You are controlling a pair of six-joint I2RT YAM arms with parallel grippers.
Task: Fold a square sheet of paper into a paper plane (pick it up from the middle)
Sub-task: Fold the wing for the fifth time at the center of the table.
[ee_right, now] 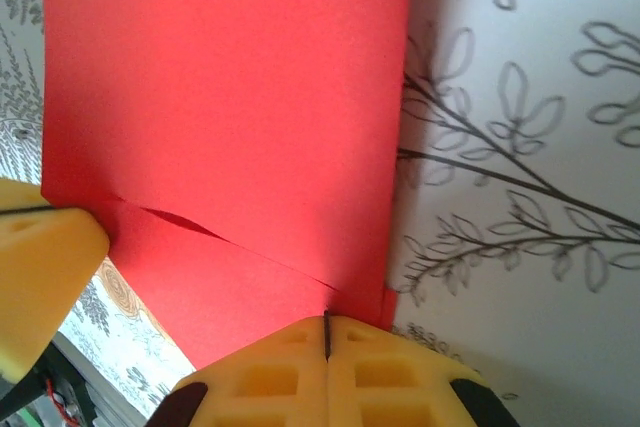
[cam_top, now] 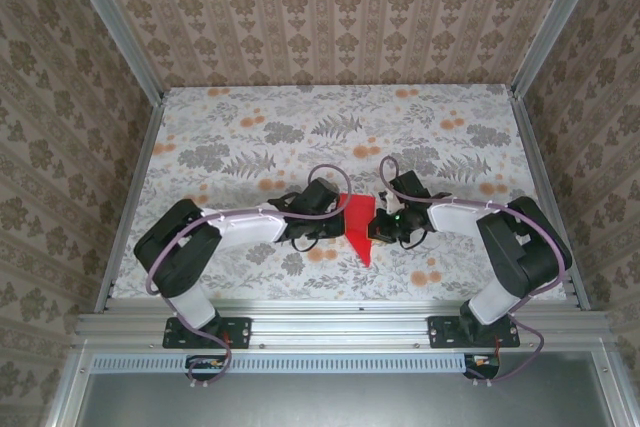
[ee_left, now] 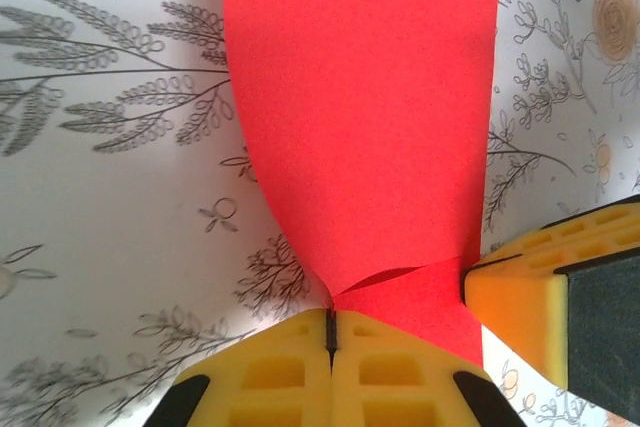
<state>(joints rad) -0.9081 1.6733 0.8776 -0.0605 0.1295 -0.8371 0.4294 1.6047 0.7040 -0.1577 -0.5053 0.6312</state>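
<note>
Top view: thin bright-red sheet of paper (cam_top: 358, 225) sits at frame centre between the two arms, over a grey-and-orange floral-print table cover (cam_top: 250, 137), w/ a pointed tip aimed at the lower edge of frame. Left gripper (ee_left: 330, 325): yellow moulded fingers (ee_left: 270, 377) clenched, only a seam line btw them, nipping the sheet's edge at bottom centre of the left wrist view. Paper bows away twd top of frame, w/ a second layer under the curl. Right gripper (ee_right: 327, 327): likewise clenched on the sheet at bottom centre of the right wrist view, w/ an overlapping layer and slanting loose edge at lower left. Each wrist view catches the other gripper's yellow finger at frame side, so the two pinches are near each other. Can't tell whether the sheet's far edge rests on the cover. Step in hand (judgement): mid-fold, both pinches holding the sheet for a crease. To do well: move both arms together w/o pulling apart, since thin paper may tear at pinch pts. Line up edges before pressing, lay flat, run the crease from middle outward. Free one side only once the layers are pinned. The bow could set a crooked crease if pressed as is. Markings: no brand, label or legible writing on paper, fingers or cover; prints are floral only.
</note>
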